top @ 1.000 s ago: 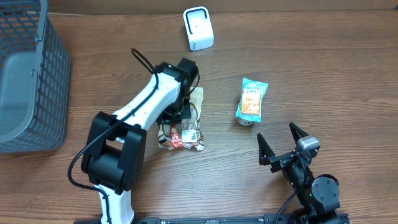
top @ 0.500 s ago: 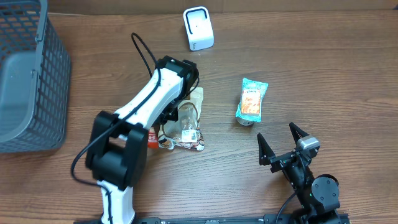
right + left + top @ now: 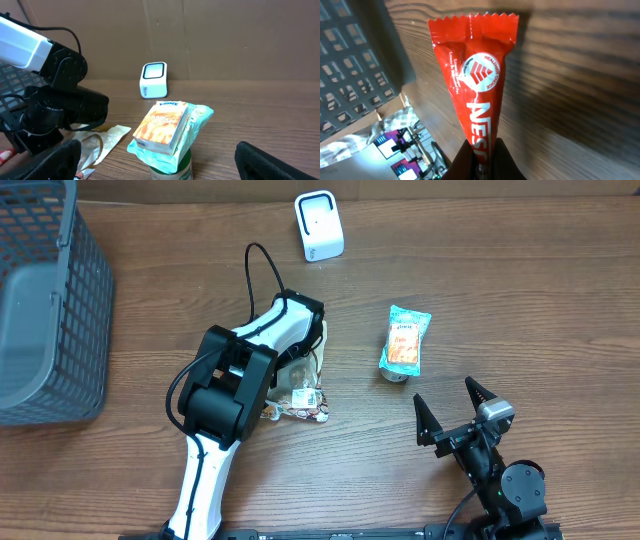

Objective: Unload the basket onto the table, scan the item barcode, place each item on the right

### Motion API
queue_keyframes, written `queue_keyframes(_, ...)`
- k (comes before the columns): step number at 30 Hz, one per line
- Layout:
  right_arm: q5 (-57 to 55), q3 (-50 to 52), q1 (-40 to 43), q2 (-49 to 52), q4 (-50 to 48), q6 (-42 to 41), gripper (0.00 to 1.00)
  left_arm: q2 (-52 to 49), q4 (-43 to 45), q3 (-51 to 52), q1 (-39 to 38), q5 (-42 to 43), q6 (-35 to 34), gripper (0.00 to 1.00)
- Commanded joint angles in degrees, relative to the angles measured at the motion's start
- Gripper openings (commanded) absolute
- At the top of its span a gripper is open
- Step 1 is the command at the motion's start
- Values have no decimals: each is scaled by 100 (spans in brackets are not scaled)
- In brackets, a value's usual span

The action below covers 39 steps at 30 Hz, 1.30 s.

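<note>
Between the clamped jaws of the left gripper (image 3: pixel 481 161), a red wrapper (image 3: pixel 477 85) overhangs the wood-grain table (image 3: pixel 580 75); the right gripper (image 3: pixel 444 394) gapes wide.

Basket (image 3: pixel 85 290) sits upper left of the overhead frame, scanner (image 3: pixel 319 226) top centre, snack packet (image 3: pixel 406 342) right of centre atop a can (image 3: pixel 172 167), wrappers (image 3: pixel 300 402) piled mid-frame, right gripper (image 3: pixel 444 390) lower right.

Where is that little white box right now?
In the overhead view the white box stands near the table's far edge, around the middle, beyond the left arm and left of the teal snack packet.
</note>
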State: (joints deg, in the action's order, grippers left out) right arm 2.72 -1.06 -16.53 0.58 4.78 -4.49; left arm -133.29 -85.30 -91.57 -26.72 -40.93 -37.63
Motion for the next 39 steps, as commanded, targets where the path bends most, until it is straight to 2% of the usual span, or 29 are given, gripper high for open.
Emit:
queue_keyframes(1,-28,59,26,-42,-13,-20,100,31,33,-136,-44,-225,-337,4)
queue_keyframes(10,-28,59,26,-42,-13,-20,100,31,612,-133,-55,553,-330,4)
queue_keyframes(21,-28,59,26,-42,-13,-20,100,28,791,-131,-59,839,-330,4)
queue_keyframes(22,-28,59,26,-42,-13,-20,100,28,804,-133,-59,881,-330,6)
queue_keyframes(23,-28,59,26,-42,-13,-20,100,28,822,-133,-55,907,-330,12)
queue_keyframes(25,-28,59,26,-42,-13,-20,100,28,828,-133,-55,907,-330,12)
queue_keyframes(30,-28,59,26,-42,-13,-20,100,28,848,-133,-55,955,-332,12)
queue_keyframes(35,-28,59,26,-42,-13,-20,100,28,929,-133,-50,1078,-332,5)
queue_keyframes(39,-28,59,26,-42,-13,-20,100,31,907,-133,-28,1093,-332,4)
